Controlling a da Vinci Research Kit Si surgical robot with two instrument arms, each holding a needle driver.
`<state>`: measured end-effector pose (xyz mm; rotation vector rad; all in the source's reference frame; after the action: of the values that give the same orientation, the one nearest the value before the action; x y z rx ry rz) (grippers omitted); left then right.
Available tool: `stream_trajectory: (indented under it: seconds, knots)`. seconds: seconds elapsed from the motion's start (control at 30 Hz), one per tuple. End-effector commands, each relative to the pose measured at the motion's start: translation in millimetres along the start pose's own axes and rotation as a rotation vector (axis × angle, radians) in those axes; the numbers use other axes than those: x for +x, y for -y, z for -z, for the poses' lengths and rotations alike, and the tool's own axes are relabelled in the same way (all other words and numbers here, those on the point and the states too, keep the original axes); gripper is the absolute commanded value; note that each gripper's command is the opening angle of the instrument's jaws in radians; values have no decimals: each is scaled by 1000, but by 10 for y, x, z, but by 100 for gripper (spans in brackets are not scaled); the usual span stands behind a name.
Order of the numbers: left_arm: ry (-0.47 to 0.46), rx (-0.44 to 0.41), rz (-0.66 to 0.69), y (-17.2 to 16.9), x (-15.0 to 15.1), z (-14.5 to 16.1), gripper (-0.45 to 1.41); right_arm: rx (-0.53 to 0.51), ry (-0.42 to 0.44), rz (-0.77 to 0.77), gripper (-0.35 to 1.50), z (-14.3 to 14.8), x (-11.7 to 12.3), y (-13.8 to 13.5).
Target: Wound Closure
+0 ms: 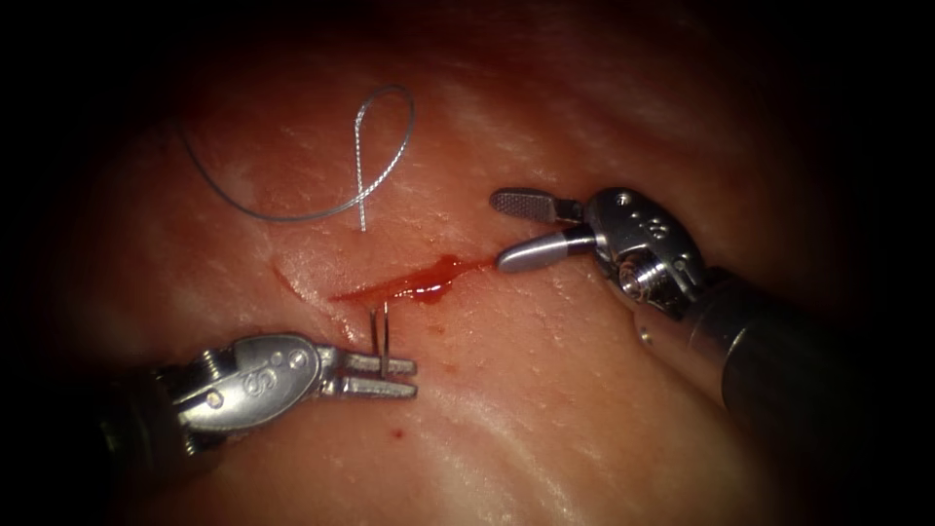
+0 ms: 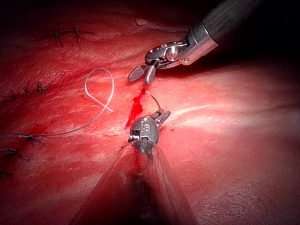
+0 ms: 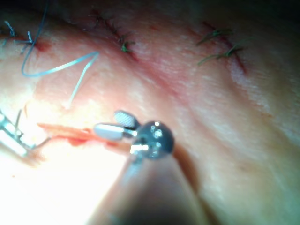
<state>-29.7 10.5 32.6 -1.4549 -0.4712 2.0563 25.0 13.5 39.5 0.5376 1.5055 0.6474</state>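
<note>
The left tool (image 1: 390,376) grips the curved needle (image 1: 382,331) in its closed jaws; the needle rises from the jaws to the near edge of the cut (image 1: 409,282), though which part of its curve is held and whether its tip enters the tissue (image 1: 584,419) cannot be told. The right tool (image 1: 511,232), at the cut's right end, stands wide and holds nothing. Beyond the cut, one loop of thread (image 1: 385,146) lies on the tissue. Red fluid (image 1: 433,278) fills the cut. Counted: two tools, one needle, one thread.
</note>
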Motion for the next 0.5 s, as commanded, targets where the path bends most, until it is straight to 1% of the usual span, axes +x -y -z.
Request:
stream_trajectory:
  seconds: [0.03,0.13,0.2,0.37,0.4,0.47,0.5]
  knots:
    - [-8,-19,32,-2,0,-8,-45,5,-1,4,106,-7,1,-6]
    - [-33,-72,109,-17,8,-10,-45,11,0,10,106,-8,0,-5]
    - [-42,-109,138,-29,14,-12,-45,17,0,11,106,-8,-1,-4]
    - [-51,-171,126,-51,28,-14,-45,36,0,-4,106,-11,-5,2]
    - [-51,-170,126,-54,31,-15,-45,39,0,-9,106,-12,-6,3]
    - [-61,-168,50,-57,36,-15,-45,43,0,-15,106,-14,-7,6]
    - [-68,-159,-12,-58,40,-15,-45,43,0,-21,106,-15,-7,7]
